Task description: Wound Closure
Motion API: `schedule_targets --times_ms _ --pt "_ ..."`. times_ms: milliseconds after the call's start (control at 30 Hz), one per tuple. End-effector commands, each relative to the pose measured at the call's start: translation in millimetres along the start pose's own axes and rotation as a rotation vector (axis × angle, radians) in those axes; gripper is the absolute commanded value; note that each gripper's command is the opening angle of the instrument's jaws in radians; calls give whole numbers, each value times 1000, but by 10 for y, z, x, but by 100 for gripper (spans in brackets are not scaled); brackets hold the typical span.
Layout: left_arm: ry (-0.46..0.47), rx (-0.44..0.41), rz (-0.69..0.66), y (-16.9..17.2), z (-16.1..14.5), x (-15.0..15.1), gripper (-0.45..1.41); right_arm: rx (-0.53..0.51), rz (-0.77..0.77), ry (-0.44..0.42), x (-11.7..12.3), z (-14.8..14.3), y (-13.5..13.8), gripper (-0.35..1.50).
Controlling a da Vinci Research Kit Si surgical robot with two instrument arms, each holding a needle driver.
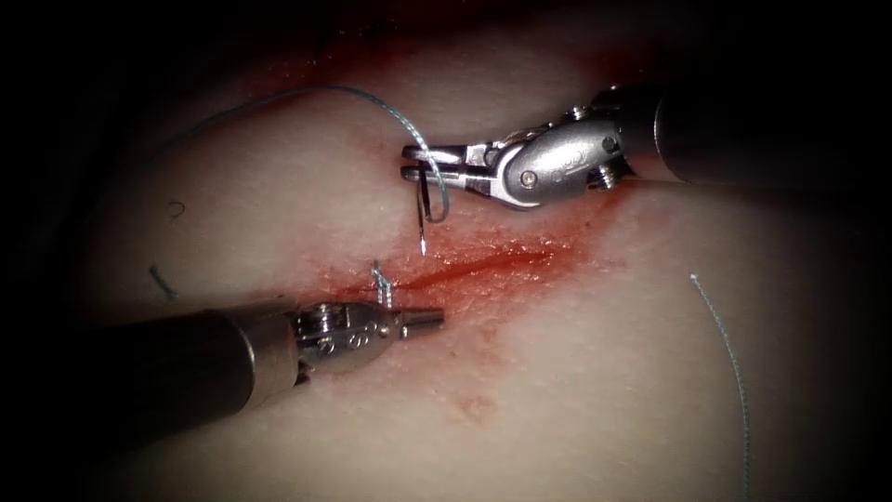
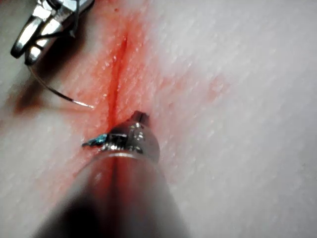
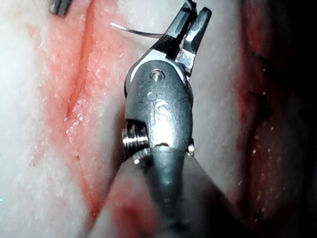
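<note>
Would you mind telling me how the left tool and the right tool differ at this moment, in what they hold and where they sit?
The right tool grips the needle near its thread end, its point hanging free above the tissue; the left tool holds nothing. The right tool sits above the cut in the endoscope view, the left tool below it, beside the knotted stitch. The thread trails from the right tool, none from the left. The left has its jaws shut, the right slightly parted around the needle.
</note>
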Motion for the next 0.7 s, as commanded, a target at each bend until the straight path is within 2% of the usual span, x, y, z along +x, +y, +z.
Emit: schedule_targets --times_ms 33,400,700 --pt "1 -6 2 3 8 0 -45 1 -5 6 -8 7 -2 -35" --pt "0 -12 1 5 6 2 -45 -2 -34 15 -15 7 -8 -35" --pt "0 -19 0 3 2 3 -38 15 -104 -15 -26 4 -15 -35"
